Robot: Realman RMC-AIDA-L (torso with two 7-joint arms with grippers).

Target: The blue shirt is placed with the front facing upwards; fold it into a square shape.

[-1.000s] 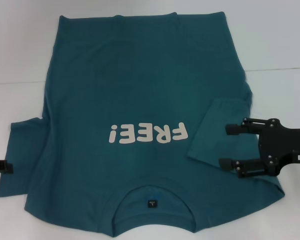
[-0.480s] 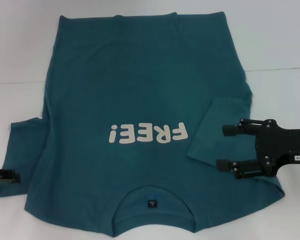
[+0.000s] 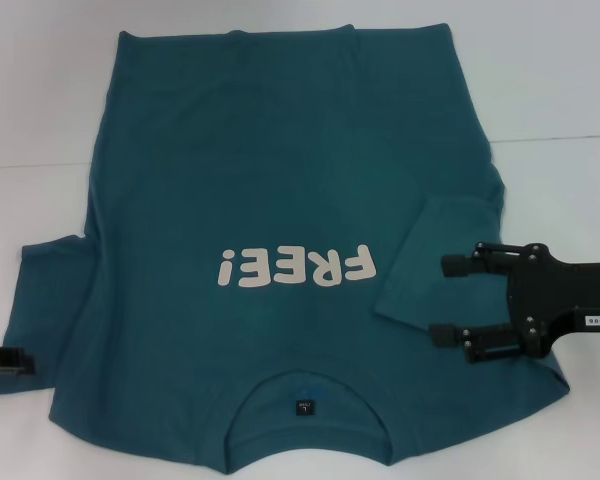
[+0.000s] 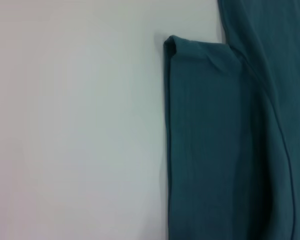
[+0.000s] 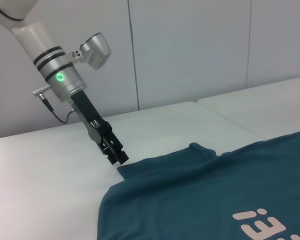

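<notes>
The blue shirt [image 3: 280, 170] lies spread on the white table, front up, with its off-white "FREE!" print [image 3: 298, 267] reading upside down and the neckline [image 3: 305, 395] at the near edge. Its right sleeve [image 3: 430, 265] is folded inward onto the body. My right gripper [image 3: 448, 300] hovers open over that folded sleeve, with only flat cloth beneath it. The left sleeve [image 3: 50, 310] lies flat and unfolded. My left gripper [image 3: 5, 358] shows as a black tip at the left sleeve's outer edge; in the right wrist view the left gripper [image 5: 119, 156] sits right at the sleeve corner [image 5: 127, 167].
The white table [image 3: 40, 100] has a seam [image 3: 550, 137] running across it behind the shirt's middle. A pale panelled wall [image 5: 190, 50] stands behind the table. The left wrist view shows the sleeve hem [image 4: 205, 140] beside bare table [image 4: 75, 125].
My right gripper has slid a little inward over the folded sleeve and toward the near edge. The left gripper tip has shifted toward the near edge along the left sleeve.
</notes>
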